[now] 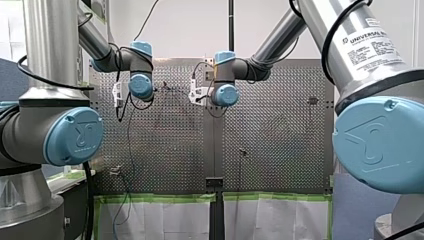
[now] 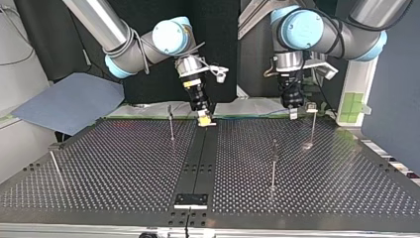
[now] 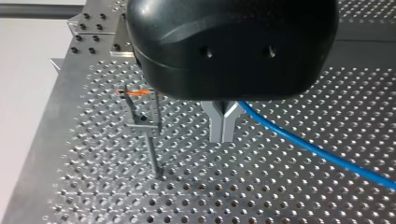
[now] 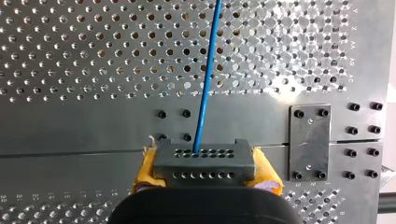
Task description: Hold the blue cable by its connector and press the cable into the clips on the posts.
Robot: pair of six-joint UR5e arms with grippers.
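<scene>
Plainly, the left gripper [image 3: 223, 133] has its metal fingers pressed together, with the blue cable [image 3: 317, 150] trailing from behind them across open table [image 3: 280, 196]. A clip post [image 3: 150, 144] stands just beside it, nearer the plate's edge. The right gripper [image 4: 206, 171] clamps its yellow pads on the connector [image 4: 203, 161], and the cable runs straight ahead.

Our right arm [image 2: 116, 37] slants down over the middle of the table [image 2: 124, 163] at its arm-side edge, our right gripper [image 2: 204, 119] clamping the connector [image 4: 203, 163] between yellow pads [image 4: 148, 167]. Our left gripper [image 2: 293, 113] points straight down near that edge, metal fingers [image 3: 215, 122] pressed together.
</scene>
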